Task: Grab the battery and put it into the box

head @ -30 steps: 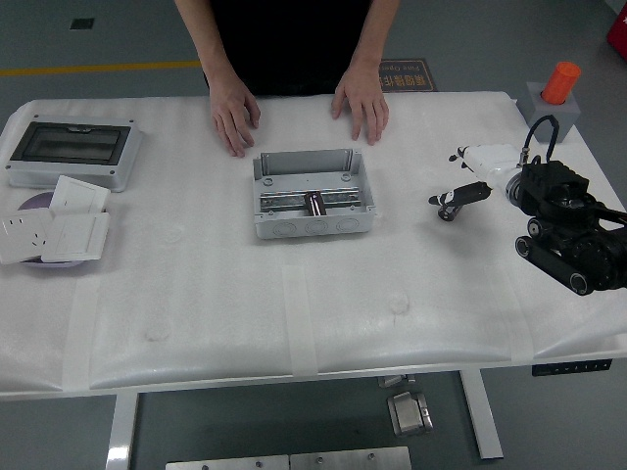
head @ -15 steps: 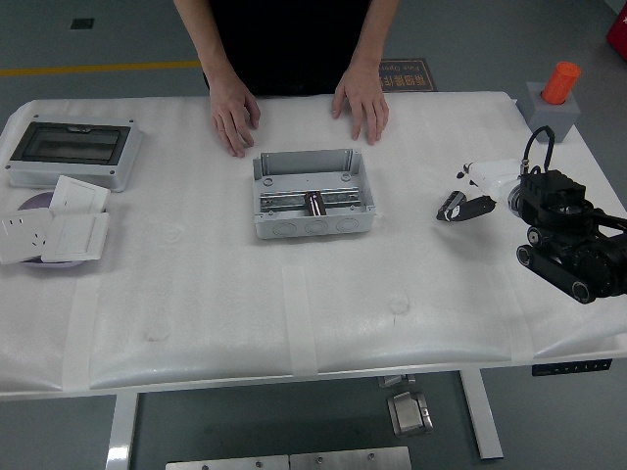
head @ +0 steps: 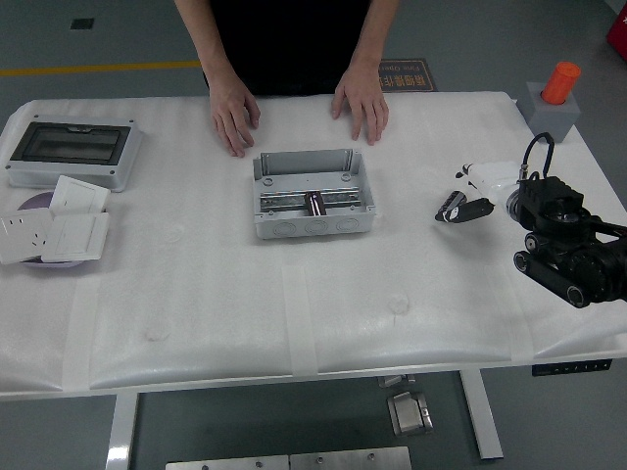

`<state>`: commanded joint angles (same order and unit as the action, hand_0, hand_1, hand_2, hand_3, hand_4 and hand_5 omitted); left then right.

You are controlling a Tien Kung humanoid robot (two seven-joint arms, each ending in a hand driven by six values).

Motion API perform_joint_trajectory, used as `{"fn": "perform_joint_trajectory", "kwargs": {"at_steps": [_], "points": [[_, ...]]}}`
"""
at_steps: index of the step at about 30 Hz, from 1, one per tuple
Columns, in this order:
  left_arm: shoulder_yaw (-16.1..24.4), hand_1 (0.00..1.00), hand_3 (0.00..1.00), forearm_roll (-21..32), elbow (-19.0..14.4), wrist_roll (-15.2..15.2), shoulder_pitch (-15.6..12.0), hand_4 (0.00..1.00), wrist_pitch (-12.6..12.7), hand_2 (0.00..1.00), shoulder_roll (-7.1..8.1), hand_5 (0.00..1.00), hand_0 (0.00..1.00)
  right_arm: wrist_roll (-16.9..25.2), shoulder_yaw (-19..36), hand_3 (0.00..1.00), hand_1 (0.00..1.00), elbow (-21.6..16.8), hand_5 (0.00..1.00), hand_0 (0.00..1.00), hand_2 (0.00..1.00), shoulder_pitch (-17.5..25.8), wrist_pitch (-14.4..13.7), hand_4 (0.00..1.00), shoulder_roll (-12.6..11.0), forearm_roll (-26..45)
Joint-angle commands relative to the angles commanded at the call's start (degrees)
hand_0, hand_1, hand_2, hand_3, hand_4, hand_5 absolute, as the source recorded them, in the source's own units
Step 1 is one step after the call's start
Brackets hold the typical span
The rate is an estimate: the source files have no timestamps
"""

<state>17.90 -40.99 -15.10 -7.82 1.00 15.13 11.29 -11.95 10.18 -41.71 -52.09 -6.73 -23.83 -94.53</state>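
Already the battery [head: 315, 203] seems to sit where the task wants it — a small dark block lying on the metal rail inside the open grey box [head: 313, 194], which stands a little beyond the table's centre, toward twelve o'clock. Judging from that alone, the placing looks done and little is left but to clear the arm away. The right hand [head: 509, 201] hangs at about three o'clock from the box, well apart from it, above the white table [head: 294, 313]; a dark finger [head: 460, 208] points back toward the box, but whether the fingers are spread or curled I cannot tell (the black wrist housing crowds the view and the white parts blend into the tabletop). Nothing can be seen held in it. The left arm does not show at all. At the far edge, around twelve o'clock, a person rests both hands [head: 233, 113] flat, palms down, fingers apart — probably parked there to stay out of the robot's way. Out at nine o'clock lie a lidded enclosure [head: 71, 152] and some white switch plates [head: 59, 223], and at two o'clock an orange cylinder [head: 560, 82] stands on a grey base, all clear of the working area.
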Motion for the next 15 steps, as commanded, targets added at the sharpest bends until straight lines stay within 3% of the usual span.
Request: {"fn": "perform_joint_trajectory", "kwargs": {"at_steps": [5,6,15], "points": [[0.1,0.621,0.694,0.0,0.0,0.0,0.1,0.622,0.0,0.559,0.01,0.244,0.587,0.1,-0.4,0.871,0.601,0.1,0.698,0.668,0.769,0.1,-0.6,0.998,0.3,0.1],[0.1,0.621,0.695,0.0,0.0,0.0,0.1,0.622,0.0,0.558,0.02,0.245,0.587,0.1,-0.4,0.856,0.584,0.1,0.636,0.657,0.758,0.2,-0.8,0.998,0.4,0.0],[0.1,0.621,0.695,-0.2,-0.1,0.0,0.3,0.623,0.0,0.559,0.05,0.244,0.587,0.4,-0.9,0.851,0.572,0.4,0.583,0.655,0.754,0.3,-2.3,0.99,0.6,-0.1]]}}
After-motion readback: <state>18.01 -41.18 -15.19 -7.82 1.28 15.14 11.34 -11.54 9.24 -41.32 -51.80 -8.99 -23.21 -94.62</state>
